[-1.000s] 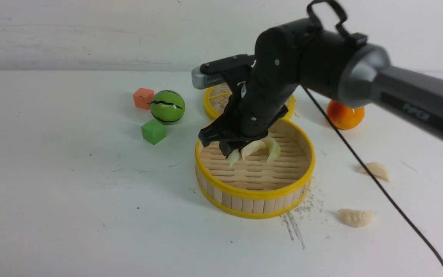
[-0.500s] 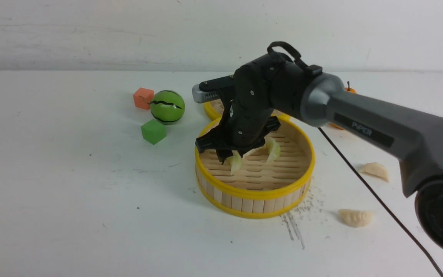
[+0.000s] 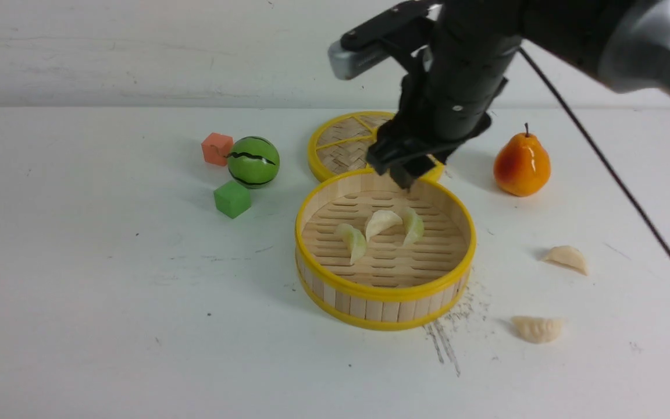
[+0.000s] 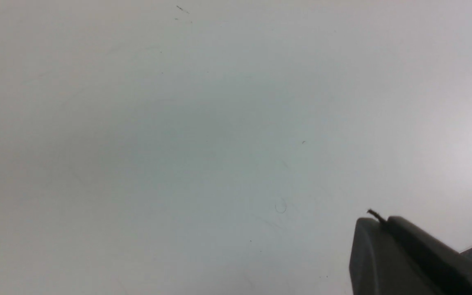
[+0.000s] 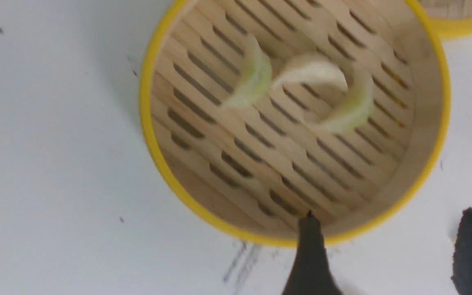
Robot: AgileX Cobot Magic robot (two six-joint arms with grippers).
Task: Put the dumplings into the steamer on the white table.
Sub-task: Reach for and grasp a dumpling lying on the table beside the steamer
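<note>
Right arm (image 3: 463,70) lifted clear to upper centre, jaws released after dropping third dumpling (image 3: 353,241) in steamer (image 3: 387,289); left jaws clenched, idle.

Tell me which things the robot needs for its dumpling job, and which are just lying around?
For the job: steamer; dumplings, three inside it, two cream ones out on the white table.
Just lying about: woven lid, pear, watermelon ball, orange cube, green cube.
</note>
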